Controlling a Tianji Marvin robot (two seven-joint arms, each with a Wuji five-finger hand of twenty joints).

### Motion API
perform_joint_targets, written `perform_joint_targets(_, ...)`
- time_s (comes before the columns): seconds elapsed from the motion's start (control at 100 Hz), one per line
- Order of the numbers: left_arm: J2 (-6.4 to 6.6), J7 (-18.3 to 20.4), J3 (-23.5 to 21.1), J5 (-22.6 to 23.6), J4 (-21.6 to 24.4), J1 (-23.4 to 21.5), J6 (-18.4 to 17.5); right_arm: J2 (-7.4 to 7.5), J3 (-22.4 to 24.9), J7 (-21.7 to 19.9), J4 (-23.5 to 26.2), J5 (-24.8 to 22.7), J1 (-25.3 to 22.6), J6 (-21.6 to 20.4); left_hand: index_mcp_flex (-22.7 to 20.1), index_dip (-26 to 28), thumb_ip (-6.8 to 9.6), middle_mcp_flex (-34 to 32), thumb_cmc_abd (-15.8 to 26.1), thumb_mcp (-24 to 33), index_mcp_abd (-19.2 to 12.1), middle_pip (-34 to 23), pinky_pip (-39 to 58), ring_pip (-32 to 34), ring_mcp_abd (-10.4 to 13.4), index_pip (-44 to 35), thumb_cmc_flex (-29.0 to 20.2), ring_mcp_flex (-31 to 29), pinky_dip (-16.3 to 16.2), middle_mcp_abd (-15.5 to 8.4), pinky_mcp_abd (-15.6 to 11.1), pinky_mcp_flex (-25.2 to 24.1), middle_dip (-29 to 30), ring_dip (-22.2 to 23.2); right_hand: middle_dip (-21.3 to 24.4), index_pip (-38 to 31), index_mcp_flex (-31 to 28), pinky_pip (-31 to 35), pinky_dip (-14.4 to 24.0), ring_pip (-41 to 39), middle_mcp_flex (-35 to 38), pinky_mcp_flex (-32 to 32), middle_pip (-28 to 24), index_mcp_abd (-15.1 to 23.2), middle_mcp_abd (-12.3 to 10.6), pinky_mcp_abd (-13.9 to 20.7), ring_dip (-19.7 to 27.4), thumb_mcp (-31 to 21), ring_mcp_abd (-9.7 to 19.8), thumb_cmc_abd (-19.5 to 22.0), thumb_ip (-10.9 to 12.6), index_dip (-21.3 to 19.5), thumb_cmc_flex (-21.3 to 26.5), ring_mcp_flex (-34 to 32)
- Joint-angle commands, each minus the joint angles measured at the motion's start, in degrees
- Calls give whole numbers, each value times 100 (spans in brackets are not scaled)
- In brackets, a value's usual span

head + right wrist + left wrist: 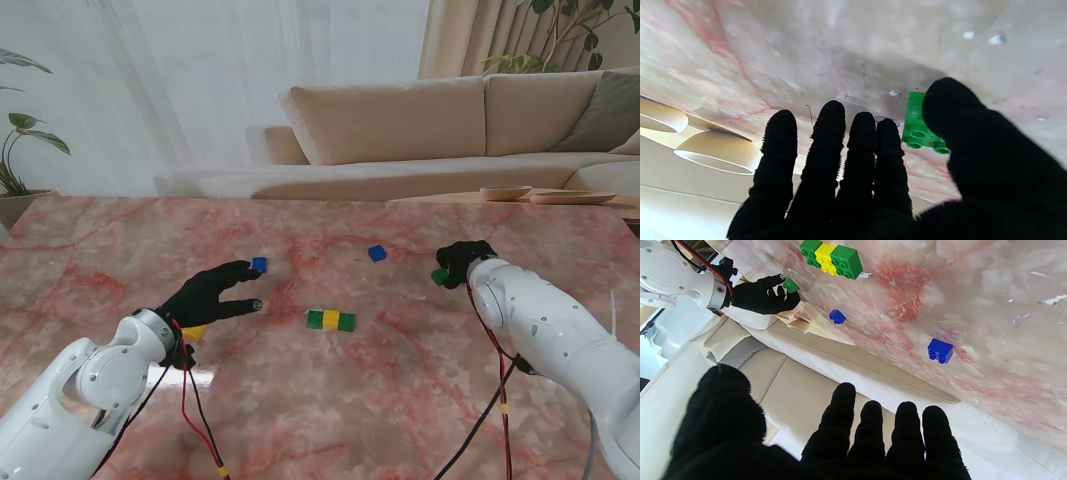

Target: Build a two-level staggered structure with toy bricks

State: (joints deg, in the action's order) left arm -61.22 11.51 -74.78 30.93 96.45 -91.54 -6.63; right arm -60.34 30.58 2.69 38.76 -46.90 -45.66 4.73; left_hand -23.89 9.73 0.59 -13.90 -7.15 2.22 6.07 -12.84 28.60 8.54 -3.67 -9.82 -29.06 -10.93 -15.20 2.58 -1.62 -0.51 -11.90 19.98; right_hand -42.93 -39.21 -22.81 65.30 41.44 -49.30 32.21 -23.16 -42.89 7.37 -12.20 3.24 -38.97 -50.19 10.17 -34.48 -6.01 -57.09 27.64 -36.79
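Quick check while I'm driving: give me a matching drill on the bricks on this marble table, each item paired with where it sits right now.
Items:
1. green-yellow-green row of toy bricks
2. loose green toy brick
3. small blue toy brick
4. yellow toy brick

Places:
A. at the fingertips of the left hand
B. partly hidden beside the left wrist
C. at the fingers of the right hand
D. mid-table, between the two hands

Pairs: 1-D, 2-C, 3-A, 4-B
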Motion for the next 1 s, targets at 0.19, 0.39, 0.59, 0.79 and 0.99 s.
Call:
perform_joint_targets(0.19, 2, -22, -7, -17, -10, -49, -35, 93, 182, -129, 132, -163, -287, -154, -54, 9, 104, 80, 249, -166, 55, 142, -169, -194, 259, 117, 32, 232, 96, -17, -304, -21, 75, -98, 264, 1539, 462, -117, -77, 138, -297, 198, 271, -324, 46, -45, -46, -199, 49, -162, -194, 1599, 70, 57)
perform_joint_targets(0.39, -3, -50, -25, -27, -19, -59, -68, 77, 209, -79, 73, -90, -327, -299, -59, 9, 103, 70, 266, -168, 61, 140, -176, -193, 248, 122, 26, 230, 96, -7, -301, -20, 75, -96, 281, 1750, 250, -140, -45, 150, -93, 192, 255, 91, -30, -69, -52, -470, 48, -251, -179, 1687, 165, 13)
perform_joint_targets(0.59, -3, -46, -39, -42, -15, -85, -67, 34, 312, 56, 0, 31, -394, -489, -69, 11, 97, 69, 310, -176, 62, 144, -182, -194, 244, 125, 33, 231, 97, -8, -293, -21, 77, -97, 292, 2290, 434, -268, -35, 205, -162, 280, 317, 414, -63, -79, -67, -635, 56, -284, -169, 1649, 218, 135)
perform_joint_targets(0.79, -4, -51, -62, -48, -9, -109, -82, 85, 572, 1, 223, -149, -542, -481, -79, 14, 93, 66, 333, -182, 68, 145, -184, -195, 245, 127, 22, 231, 96, -8, -289, -21, 78, -98, 297, 2762, 429, -320, -12, 214, -313, 338, 363, 521, -28, -84, -87, -613, 46, -257, -168, 1807, 186, 254)
perform_joint_targets(0.99, -7, -64, -88, -63, -13, -117, -118, 133, 949, -52, 514, -393, -730, -467, -76, 14, 90, 65, 344, -193, 63, 150, -176, -198, 238, 136, 21, 229, 91, -8, -282, -20, 80, -100, 282, 2488, 262, -308, 55, 204, -306, 333, 318, 563, -31, -73, -80, -678, 47, -269, -165, 1329, 185, 260)
